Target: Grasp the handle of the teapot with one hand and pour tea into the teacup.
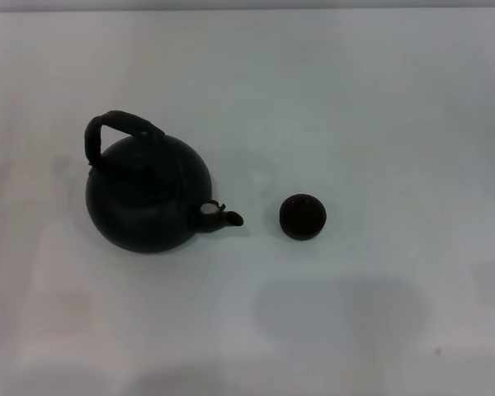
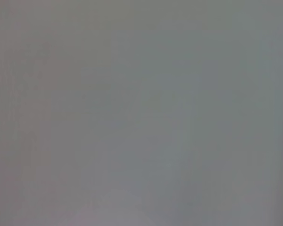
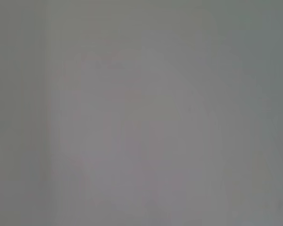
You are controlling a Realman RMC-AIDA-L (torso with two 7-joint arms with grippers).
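Note:
In the head view a large round matte black teapot (image 1: pixel 147 195) stands upright on the white table, left of centre. Its arched black handle (image 1: pixel 120 128) rises over the far side of the pot. The short spout (image 1: pixel 225 216) points right, toward the teacup (image 1: pixel 303 216), a tiny dark round cup standing a short gap to the right of the spout tip. Neither gripper nor arm shows in the head view. Both wrist views hold only a plain grey surface, with no fingers and no object.
The white table (image 1: pixel 371 107) stretches around the pot and the cup. Soft grey shadows lie on it near the front edge, below the teacup and at the right.

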